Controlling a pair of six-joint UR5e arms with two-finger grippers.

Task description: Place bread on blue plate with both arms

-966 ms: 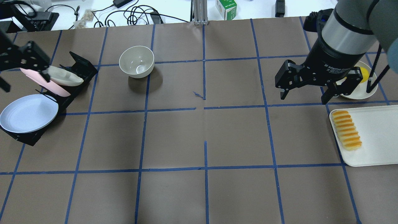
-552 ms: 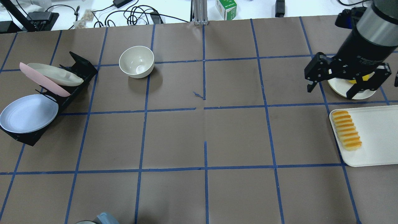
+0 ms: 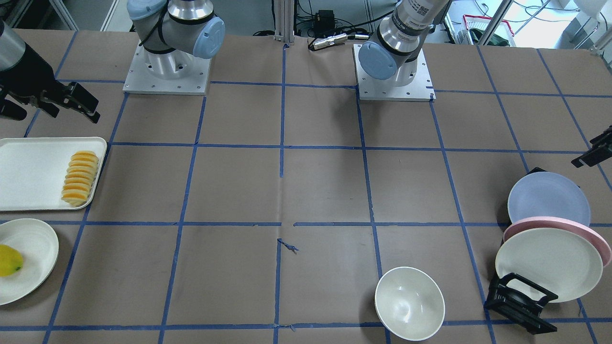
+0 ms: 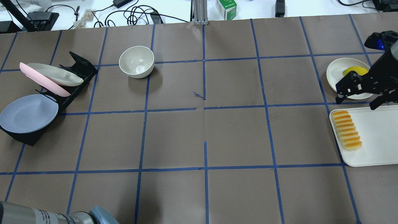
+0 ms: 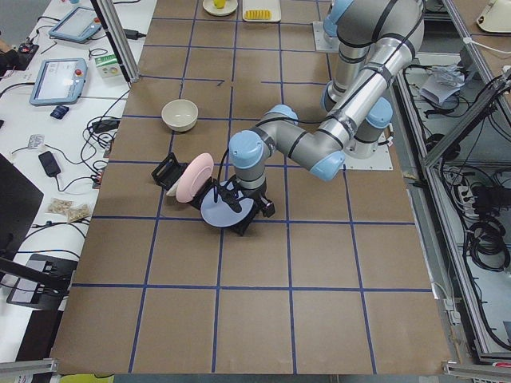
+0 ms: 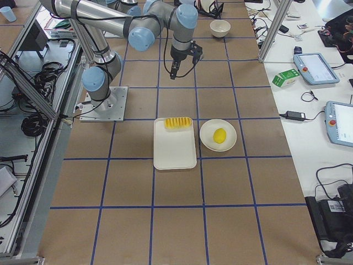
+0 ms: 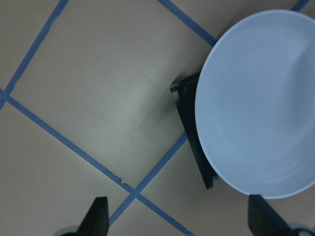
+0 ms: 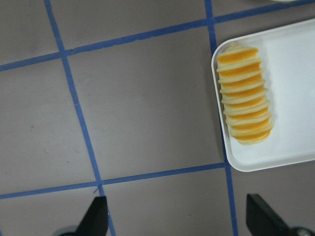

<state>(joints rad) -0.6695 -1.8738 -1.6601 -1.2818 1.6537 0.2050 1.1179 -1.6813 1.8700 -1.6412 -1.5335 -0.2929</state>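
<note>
Hovering with jaws spread, the right gripper (image 4: 354, 105) is hanging beside the bread (image 4: 346, 130), whose length is crossing their line.

table cover (image 4: 236, 140): matt brown paper, blue tape (image 4: 174, 169) grid. blue plate (image 4: 28, 113): smooth, satin plastic. white bowl (image 4: 136, 61): glossy. bread (image 4: 346, 130): ridged, slight sheen. tray (image 4: 379, 133): matt white.

Table (image 4: 205, 137), tray (image 4: 379, 133), bowl (image 4: 136, 61), cream plate (image 4: 335, 74), rack (image 4: 82, 67)

Overhead, front share whole table (image 4: 205, 193); 2 wrist cameras close, facing down.
</note>
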